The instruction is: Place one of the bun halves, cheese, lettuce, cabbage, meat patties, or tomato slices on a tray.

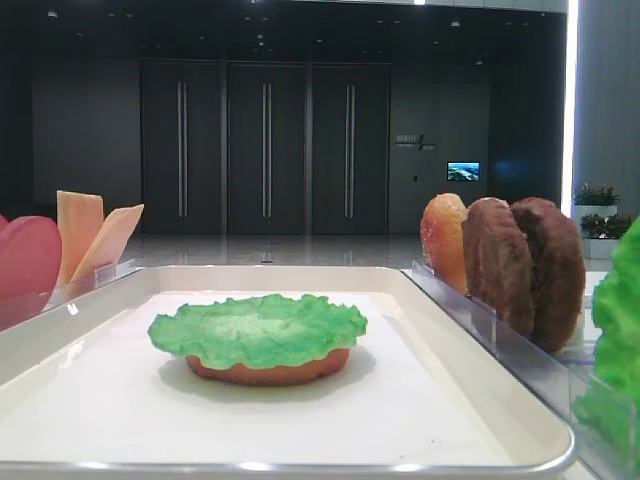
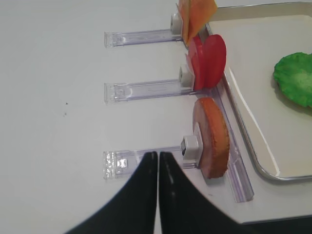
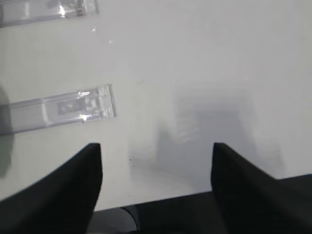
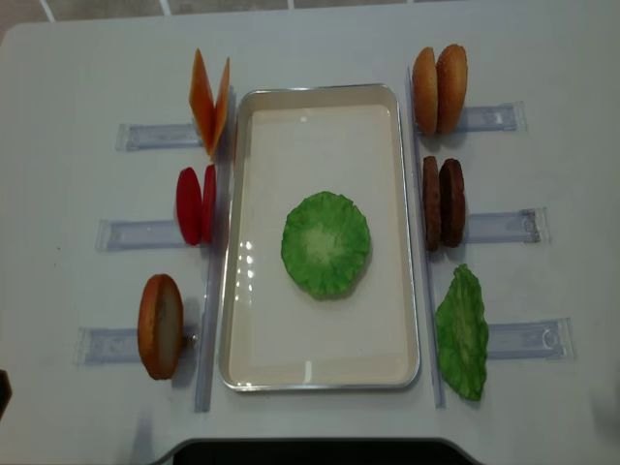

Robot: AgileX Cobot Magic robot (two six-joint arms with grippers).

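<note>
The white tray [image 4: 320,380] lies mid-table, and at its centre a lettuce [image 4: 325,242] leaf covers a bun half [image 1: 270,372]. Left of the tray stand cheese [image 4: 209,102], tomato slices [image 4: 195,204] and one bun half [image 4: 160,325]. To its right are two bun halves [image 4: 439,89], meat patties [image 4: 443,202] and a second lettuce leaf [image 4: 462,332]. No separate cabbage shows. My left gripper [image 2: 158,155] is shut and empty above the front left of the table. My right gripper [image 3: 157,146] hangs open over bare table with nothing between its fingers.
Clear plastic racks [image 4: 155,136] lie along both sides of the tray, each pointing outward. One such rack [image 3: 63,109] lies just left of and beyond my right gripper. The table's dark front edge [image 4: 310,450] runs close below the tray.
</note>
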